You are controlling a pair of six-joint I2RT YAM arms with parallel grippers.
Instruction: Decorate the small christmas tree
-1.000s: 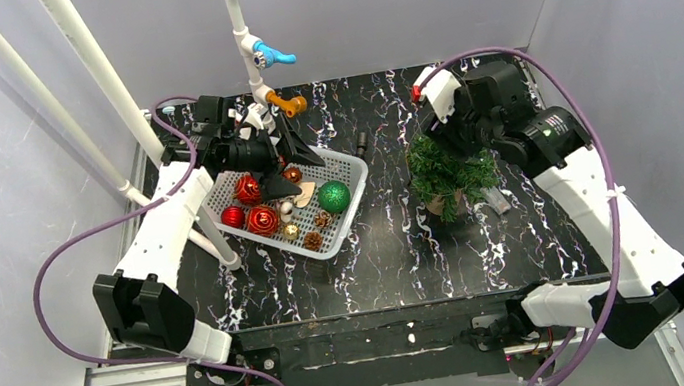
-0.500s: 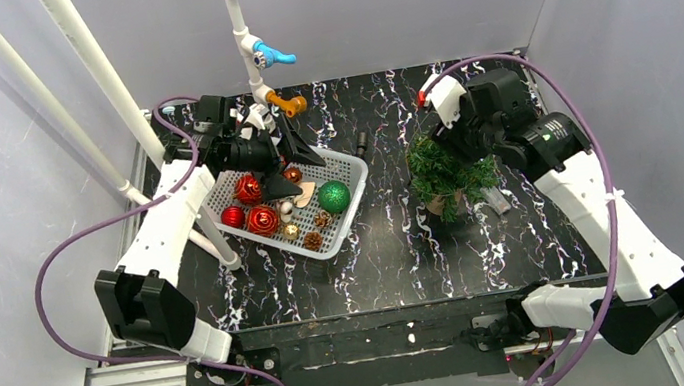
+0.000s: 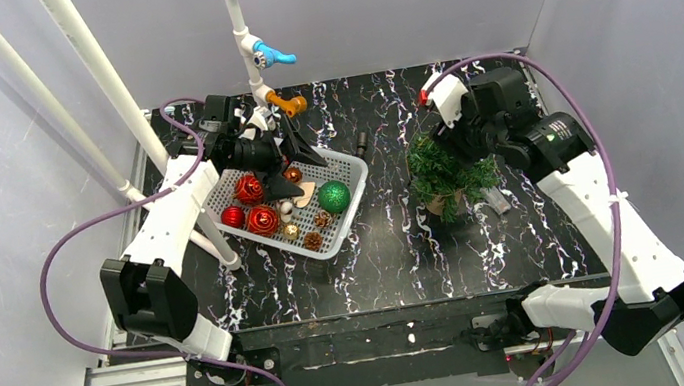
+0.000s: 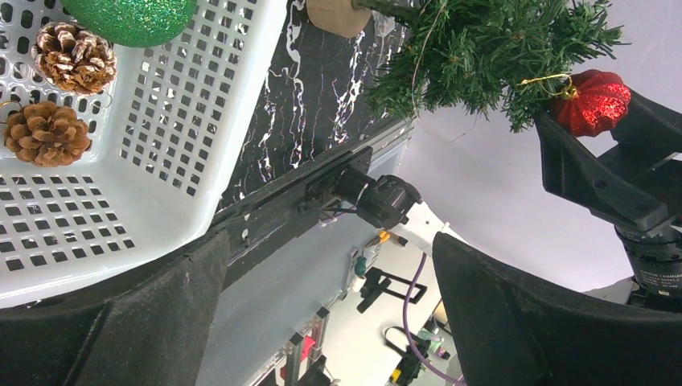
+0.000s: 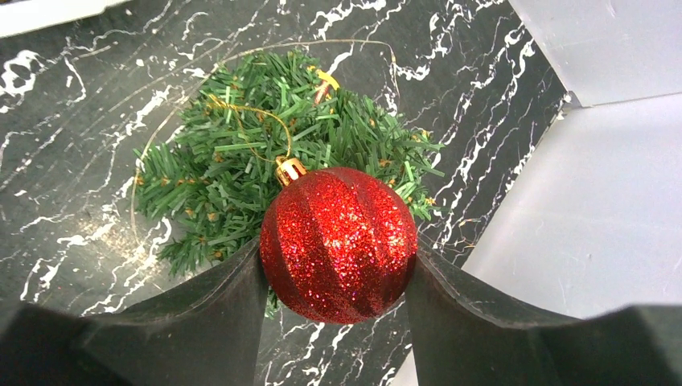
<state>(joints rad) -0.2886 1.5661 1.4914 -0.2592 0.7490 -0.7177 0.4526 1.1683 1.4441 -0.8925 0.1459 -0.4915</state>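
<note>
Top external and wrist views: hanging of a red ball ornament on the tree, judged to be the step in hand.
Left arm reaches out over the far end of the white basket [image 4: 185, 104]. The left gripper [image 3: 298, 174] hangs above the ornaments with its jaws wide apart and nothing between them. The small christmas tree [image 3: 446, 173] stands upright on the black marbled table [image 3: 396, 246], right of the basket and apart from it. Right arm bends over the tree from the far right. The right gripper [image 5: 338, 273] points down, its jaws clamped on the red ball ornament [image 5: 338, 241] just above the branches. The gold loop [image 5: 249, 112] appears to lie across the upper needles. The next move likely calls for settling the loop over a branch tip before parting the jaws; otherwise the ball may drop through.
</note>
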